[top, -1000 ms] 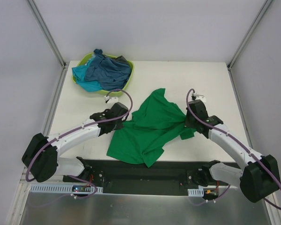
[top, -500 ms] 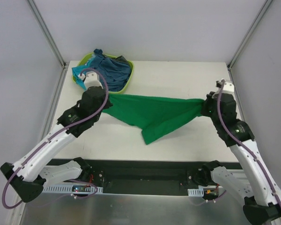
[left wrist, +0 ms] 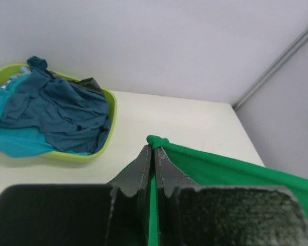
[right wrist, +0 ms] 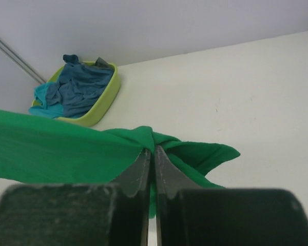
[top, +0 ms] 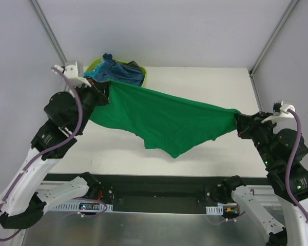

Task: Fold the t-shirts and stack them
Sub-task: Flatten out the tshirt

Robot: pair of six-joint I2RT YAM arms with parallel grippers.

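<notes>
1. Bright, even, diffuse light fills all three views; the white table [top: 195,87] shows no glare.
2. The green t-shirt [top: 164,120] casts only a faint, soft-edged shadow on it.
3. The overhead view is sharp throughout, without motion blur.
4. In the wrist views, the dark bodies of the left end effector [left wrist: 154,154] and right end effector [right wrist: 153,156] are blurred near the lens; the background is clear.

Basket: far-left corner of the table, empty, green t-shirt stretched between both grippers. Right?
Not empty: the left wrist view shows the lime-green basket holding a crumpled dusty blue shirt and a turquoise shirt. The rest stands: far-left corner of the table, green t-shirt stretched between the left gripper and right gripper.
</notes>
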